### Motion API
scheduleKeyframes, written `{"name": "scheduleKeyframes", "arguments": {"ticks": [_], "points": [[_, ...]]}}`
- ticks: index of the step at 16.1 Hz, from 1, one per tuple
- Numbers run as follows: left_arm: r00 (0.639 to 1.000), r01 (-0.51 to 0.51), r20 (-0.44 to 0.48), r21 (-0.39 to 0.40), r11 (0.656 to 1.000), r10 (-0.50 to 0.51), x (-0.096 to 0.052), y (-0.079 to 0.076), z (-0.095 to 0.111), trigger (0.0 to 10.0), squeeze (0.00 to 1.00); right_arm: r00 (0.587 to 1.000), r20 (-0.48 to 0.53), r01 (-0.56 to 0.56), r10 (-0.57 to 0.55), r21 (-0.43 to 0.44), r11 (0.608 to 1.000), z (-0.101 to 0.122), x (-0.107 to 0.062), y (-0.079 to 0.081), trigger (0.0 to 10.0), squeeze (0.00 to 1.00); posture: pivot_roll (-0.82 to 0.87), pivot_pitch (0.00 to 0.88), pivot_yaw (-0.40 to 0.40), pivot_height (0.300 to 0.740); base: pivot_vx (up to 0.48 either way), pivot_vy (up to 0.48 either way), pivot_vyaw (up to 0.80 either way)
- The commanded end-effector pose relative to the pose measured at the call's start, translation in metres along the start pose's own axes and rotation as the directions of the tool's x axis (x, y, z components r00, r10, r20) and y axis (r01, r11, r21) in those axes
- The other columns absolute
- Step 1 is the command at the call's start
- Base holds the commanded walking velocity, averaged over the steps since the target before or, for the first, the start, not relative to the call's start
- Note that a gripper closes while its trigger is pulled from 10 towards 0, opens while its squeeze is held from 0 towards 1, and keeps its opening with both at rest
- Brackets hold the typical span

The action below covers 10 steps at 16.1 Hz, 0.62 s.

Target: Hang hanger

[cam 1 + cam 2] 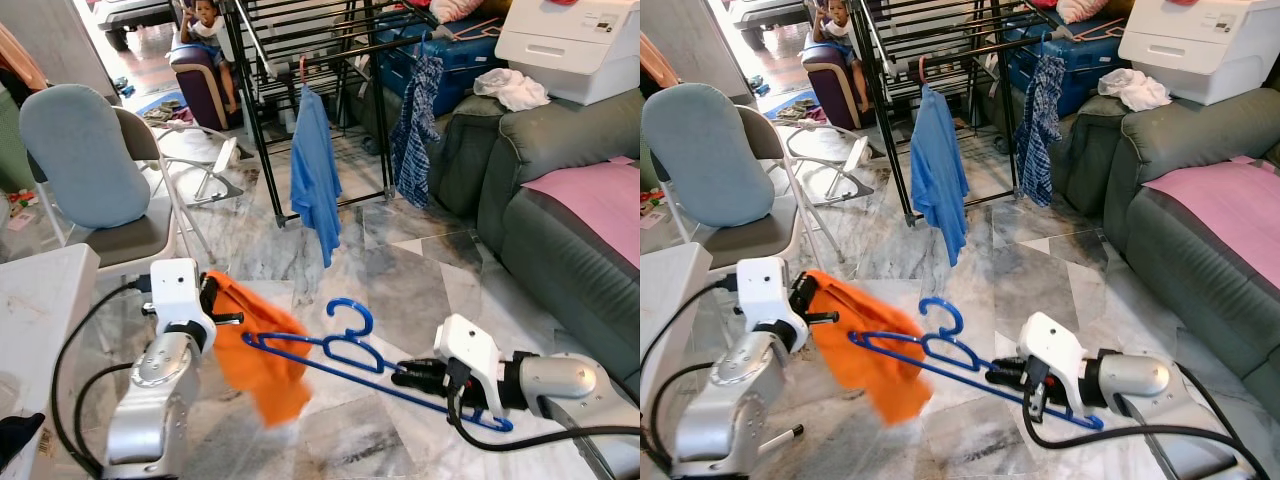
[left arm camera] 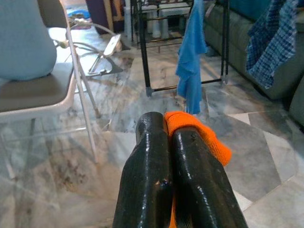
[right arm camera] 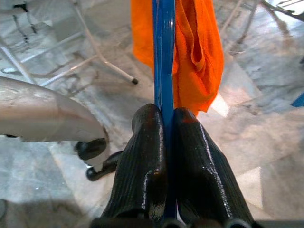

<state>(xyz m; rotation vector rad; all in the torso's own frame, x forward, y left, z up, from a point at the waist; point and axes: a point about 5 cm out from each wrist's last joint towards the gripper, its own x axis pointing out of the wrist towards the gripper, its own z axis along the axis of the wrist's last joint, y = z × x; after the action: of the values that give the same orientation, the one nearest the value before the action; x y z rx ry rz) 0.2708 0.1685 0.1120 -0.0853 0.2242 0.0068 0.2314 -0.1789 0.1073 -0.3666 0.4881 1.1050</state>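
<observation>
Both claws are clamped tight. The right gripper (image 1: 412, 375) is closed on the blue hanger (image 1: 350, 350), near one end of its long bar. The left gripper (image 1: 222, 300) is pinched on the orange cloth (image 1: 262, 360), which hangs behind the other end of the hanger. The hanger is held low over the marble floor (image 1: 400, 270), well apart from the black drying rack (image 1: 330, 40), where a blue shirt (image 1: 315, 175) is already hung.

To do this step well, the cloth is best pulled over the hanger first. The hook is best kept pointing up, and the hanger kept level, so the cloth is not dropped. Then the rack has to be walked up to, past the grey chair (image 1: 90, 160) on the left and the sofa (image 1: 560, 200) on the right.

From the right wrist, the blue bar is seen squeezed between the two black fingers (image 3: 142, 156). From the head, that grip is only partly seen. From the left wrist, orange cloth is seen poking out between the closed fingers (image 2: 147, 161).
</observation>
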Motion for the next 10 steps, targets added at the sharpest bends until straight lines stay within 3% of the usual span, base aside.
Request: {"name": "scheduleKeyframes", "arguments": {"ticks": [1, 5, 10], "points": [[1.000, 0.004, 0.022, 0.038, 0.999, -0.005, -0.003, 0.003, 0.006, 10.0, 0.00, 1.000, 0.013, 0.010, -0.009, -0.031, 0.999, 0.006, 0.000, -0.004, 10.0, 0.00, -0.10, 0.000, 0.114, 0.740, 0.000, 0.000, 0.00], [0.999, -0.023, -0.031, 0.092, 0.995, 0.026, 0.001, 0.011, -0.009, 10.0, 0.00, 0.998, 0.048, -0.039, 0.043, -0.077, 0.996, 0.018, -0.007, -0.002, 10.0, 0.00, -0.11, 0.000, 0.114, 0.740, 0.000, 0.000, 0.00], [1.000, 0.018, -0.020, 0.106, 0.994, -0.016, 0.004, 0.005, -0.003, 10.0, 0.00, 0.999, 0.032, -0.030, 0.033, -0.090, 0.995, 0.016, -0.011, -0.006, 10.0, 0.00, -0.12, 0.000, 0.118, 0.740, 0.000, 0.000, 0.00]]}}
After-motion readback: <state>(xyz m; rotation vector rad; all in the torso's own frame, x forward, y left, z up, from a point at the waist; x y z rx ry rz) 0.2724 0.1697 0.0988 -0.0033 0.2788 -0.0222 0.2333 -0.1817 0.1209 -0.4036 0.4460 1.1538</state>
